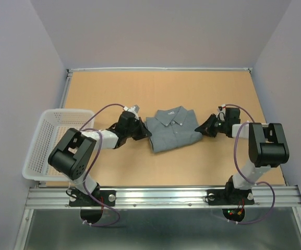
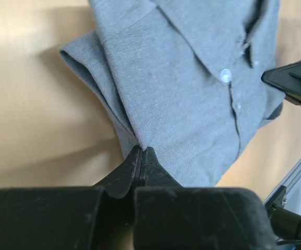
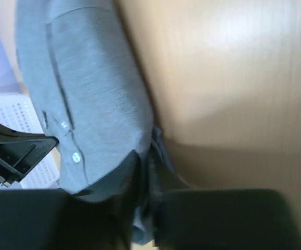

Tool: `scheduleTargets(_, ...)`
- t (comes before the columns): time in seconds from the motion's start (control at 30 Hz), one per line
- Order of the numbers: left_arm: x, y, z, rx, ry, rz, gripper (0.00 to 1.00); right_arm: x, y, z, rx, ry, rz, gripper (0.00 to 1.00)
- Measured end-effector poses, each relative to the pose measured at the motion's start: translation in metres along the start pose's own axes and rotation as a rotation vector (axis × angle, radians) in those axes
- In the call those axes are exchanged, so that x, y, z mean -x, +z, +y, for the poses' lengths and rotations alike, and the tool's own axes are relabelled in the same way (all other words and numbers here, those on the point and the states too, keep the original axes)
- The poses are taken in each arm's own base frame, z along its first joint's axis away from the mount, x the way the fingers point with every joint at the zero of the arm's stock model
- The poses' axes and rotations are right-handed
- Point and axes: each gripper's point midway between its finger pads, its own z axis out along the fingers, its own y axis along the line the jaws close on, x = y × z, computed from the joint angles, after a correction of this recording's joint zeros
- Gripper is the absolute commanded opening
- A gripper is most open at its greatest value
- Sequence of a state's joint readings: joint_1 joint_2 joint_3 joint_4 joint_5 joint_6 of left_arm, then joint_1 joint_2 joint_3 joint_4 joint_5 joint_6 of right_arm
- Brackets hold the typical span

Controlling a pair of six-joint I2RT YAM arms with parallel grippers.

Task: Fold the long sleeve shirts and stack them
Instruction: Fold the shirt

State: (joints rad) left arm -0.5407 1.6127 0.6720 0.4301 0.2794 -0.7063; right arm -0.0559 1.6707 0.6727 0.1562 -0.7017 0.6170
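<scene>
The folding looks nearly finished: the one long sleeve shirt point(image 1: 172, 128) lies as a compact grey rectangle in the middle of the tabletop point(image 1: 192, 88), front up, with its collar point(image 1: 171, 115) towards the far side and the sleeves tucked out of sight. Both arms reach in from opposite sides. The left gripper point(image 2: 142, 151) has its tips pressed together on a pinch of cloth at the shirt's left edge, where the layered fold bunches. The right gripper point(image 3: 145, 162) is at the right edge; that wrist view is blurred, but its fingers appear closed on the rolled edge of the fabric. I judge the step in hand to be a two-sided hold on the folded bundle, to straighten it where it lies and then let go. The next move calls for both arms to let go and pull back, leaving the shirt folded in place. By count there are one shirt, so nothing to stack it on yet, one white mesh basket point(image 1: 41, 148) at the left edge of the tabletop, and two grippers, both engaged.
</scene>
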Motion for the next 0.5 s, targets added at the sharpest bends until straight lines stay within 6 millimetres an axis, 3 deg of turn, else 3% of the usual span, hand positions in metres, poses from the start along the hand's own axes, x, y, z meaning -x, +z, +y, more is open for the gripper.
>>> scheduleTargets(0.03, -0.004, -0.002, 0.007, 0.016, -0.015, 0.005, 0.14, -0.003, 0.002, -0.004, -0.011, 0.014, 0.012, 0.42)
scheduleTargets(0.07, -0.009, -0.004, 0.012, 0.030, -0.022, 0.011, 0.17, -0.006, 0.003, -0.007, -0.018, 0.024, 0.024, 0.49)
scheduleTargets(0.13, -0.014, -0.010, 0.020, 0.058, -0.038, 0.014, 0.30, -0.006, 0.002, -0.004, -0.015, 0.021, 0.026, 0.63)
scheduleTargets(0.2, -0.013, -0.016, 0.024, 0.082, -0.042, 0.002, 0.37, -0.003, -0.002, 0.003, -0.011, -0.002, 0.017, 0.70)
scheduleTargets(0.27, -0.004, -0.024, 0.022, 0.096, -0.044, -0.030, 0.57, 0.009, -0.009, 0.013, -0.026, -0.030, -0.018, 0.83)
scheduleTargets(0.37, 0.009, -0.037, 0.016, 0.101, -0.037, -0.084, 0.65, 0.029, -0.020, 0.034, -0.013, -0.073, -0.070, 0.88)
scheduleTargets(0.5, 0.026, -0.059, 0.006, 0.111, -0.017, -0.144, 0.67, 0.056, -0.040, 0.076, 0.045, -0.151, -0.152, 0.88)
